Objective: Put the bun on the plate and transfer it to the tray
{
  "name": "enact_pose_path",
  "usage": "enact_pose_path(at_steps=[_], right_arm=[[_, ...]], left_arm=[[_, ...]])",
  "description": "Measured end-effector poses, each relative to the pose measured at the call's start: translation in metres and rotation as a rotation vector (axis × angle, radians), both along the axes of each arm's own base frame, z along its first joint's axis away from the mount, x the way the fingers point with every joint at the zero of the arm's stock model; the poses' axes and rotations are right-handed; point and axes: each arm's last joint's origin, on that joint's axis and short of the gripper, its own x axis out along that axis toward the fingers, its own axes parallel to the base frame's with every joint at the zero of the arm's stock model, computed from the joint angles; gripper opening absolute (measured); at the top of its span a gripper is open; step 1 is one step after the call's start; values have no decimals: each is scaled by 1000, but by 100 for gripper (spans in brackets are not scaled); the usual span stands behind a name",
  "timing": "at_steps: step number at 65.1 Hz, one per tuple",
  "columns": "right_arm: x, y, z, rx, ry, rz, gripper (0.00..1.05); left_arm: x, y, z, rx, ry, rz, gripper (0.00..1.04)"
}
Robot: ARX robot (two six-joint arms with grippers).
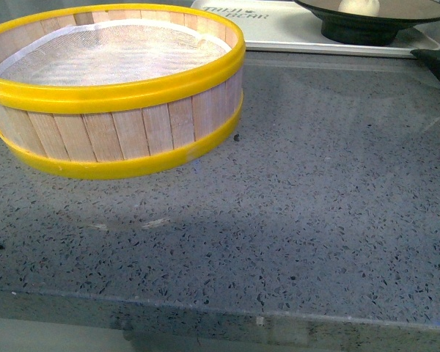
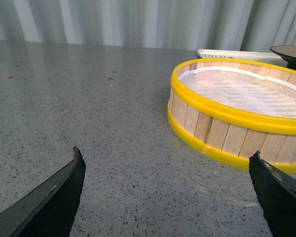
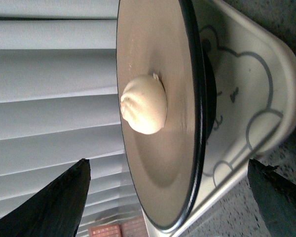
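The bun (image 3: 144, 104) sits near the middle of the plate (image 3: 185, 163), and the plate stands on its black foot on the white tray (image 3: 266, 98). In the front view this group lies at the upper right of the frame: bun (image 1: 359, 6), plate (image 1: 367, 26), tray (image 1: 279, 29).

The bun looks soft and light, so I judge it would dent under a hard pinch; a gentle hold across its round sides, below the pleats, would suit it. The plate looks stiff and fairly heavy, with a smooth rim that could slip; its overhanging edge is the natural place to grip.

The right gripper (image 3: 167, 197) stands with its jaws spread wide and nothing between them. The plate's rim falls between the two dark fingers (image 3: 54, 202) in its wrist view, but I cannot tell how near it is.

The left gripper (image 2: 167, 192) is likewise spread and empty, over the speckled counter (image 2: 89, 98), with the yellow-banded steamer basket (image 2: 237, 113) just ahead at the right of that frame.
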Motion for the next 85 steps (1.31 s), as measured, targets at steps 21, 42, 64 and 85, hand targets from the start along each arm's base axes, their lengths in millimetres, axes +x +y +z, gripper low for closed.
enact_pose_path(at_steps=[21,42,64,85], right_arm=[[-52,-13,12,-27,-39,-62,96],[-150,-54,63,-543,-158,-425,96],[-237,-43,80,-1452,-352,-609,96],[-293,-11,29,-1476,-437,-64,51]], left_arm=[[0,0,0,0,0,0,98],[0,0,0,0,0,1,98],[0,0,0,0,0,0,98],[0,0,0,0,0,0,98]])
